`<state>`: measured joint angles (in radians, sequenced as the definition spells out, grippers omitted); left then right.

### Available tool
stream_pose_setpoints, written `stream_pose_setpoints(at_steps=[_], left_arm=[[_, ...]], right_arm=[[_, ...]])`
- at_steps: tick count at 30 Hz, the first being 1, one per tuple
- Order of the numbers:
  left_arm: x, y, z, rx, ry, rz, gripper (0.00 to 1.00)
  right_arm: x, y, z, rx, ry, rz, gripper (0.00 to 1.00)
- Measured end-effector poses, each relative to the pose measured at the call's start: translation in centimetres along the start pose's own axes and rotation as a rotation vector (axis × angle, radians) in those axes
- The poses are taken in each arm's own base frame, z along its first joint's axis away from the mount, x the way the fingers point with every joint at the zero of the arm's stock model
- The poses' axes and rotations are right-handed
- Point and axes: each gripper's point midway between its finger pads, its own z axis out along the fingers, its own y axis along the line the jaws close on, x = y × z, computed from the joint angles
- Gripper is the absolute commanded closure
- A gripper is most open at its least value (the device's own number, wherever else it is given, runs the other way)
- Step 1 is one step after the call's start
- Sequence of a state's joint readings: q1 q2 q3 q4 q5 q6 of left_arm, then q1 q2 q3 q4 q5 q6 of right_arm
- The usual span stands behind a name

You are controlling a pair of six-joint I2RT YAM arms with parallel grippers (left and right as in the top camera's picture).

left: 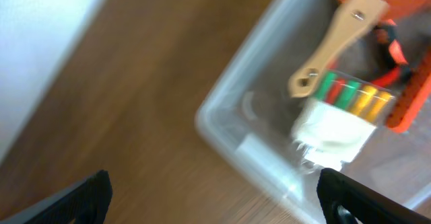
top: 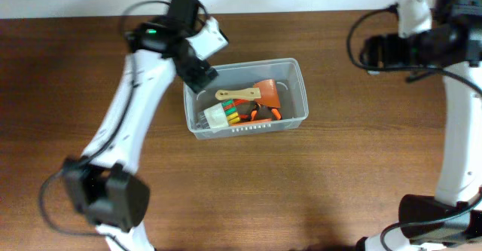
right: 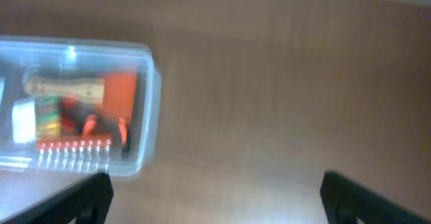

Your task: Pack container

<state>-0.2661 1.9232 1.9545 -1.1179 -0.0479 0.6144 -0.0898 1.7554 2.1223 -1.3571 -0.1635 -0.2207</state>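
The clear plastic container (top: 295, 76) sits mid-table and holds an orange scraper with a wooden handle (top: 256, 93), a white pack of coloured bits (top: 220, 116) and an orange-and-black tool (top: 263, 114). It also shows in the left wrist view (left: 229, 126) and in the right wrist view (right: 149, 109). My left gripper (top: 202, 71) hovers at the container's back left corner, open and empty (left: 214, 198). My right gripper (top: 369, 53) is far to the right near the back edge, open and empty (right: 215, 197) over bare wood.
The brown wooden table (top: 301, 183) runs to a white wall at the back. The left arm's base (top: 105, 194) stands at the front left and the right arm's base (top: 437, 221) at the front right.
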Motion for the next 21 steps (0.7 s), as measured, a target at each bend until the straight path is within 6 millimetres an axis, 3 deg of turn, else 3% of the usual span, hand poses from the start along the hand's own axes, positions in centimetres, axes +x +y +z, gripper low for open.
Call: stream_pose_setpoints(at_steps=[3, 5, 9, 16, 20, 21], left_arm=[[0.7, 2.8, -3.5, -0.079, -0.053, -0.076, 0.01], [1.2, 4.7, -4.9, -0.128, -0.083, -0.126, 0.01], [3.3, 7.4, -5.3, -0.168, -0.077, -0.254, 0.01], [8.4, 10.5, -5.8, -0.201, -0.015, -0.48, 0.01], [9.5, 10.0, -8.4, -0.245, -0.061, -0.512, 0.01], [10.0, 9.6, -9.0, -0.256, -0.072, -0.517, 0.01]], right_arm=[[-4.0, 1.2, 0.1, 0.027, -0.144, -0.071, 0.01], [-8.2, 1.8, -0.7, 0.054, -0.312, -0.116, 0.01], [-11.6, 2.1, -2.0, 0.081, -0.458, -0.153, 0.01], [-8.2, 0.9, -0.7, 0.108, -0.306, -0.155, 0.01], [-5.6, -0.4, 0.1, 0.121, -0.231, -0.13, 0.02], [-4.2, -0.6, 0.4, 0.122, -0.203, -0.122, 0.01]])
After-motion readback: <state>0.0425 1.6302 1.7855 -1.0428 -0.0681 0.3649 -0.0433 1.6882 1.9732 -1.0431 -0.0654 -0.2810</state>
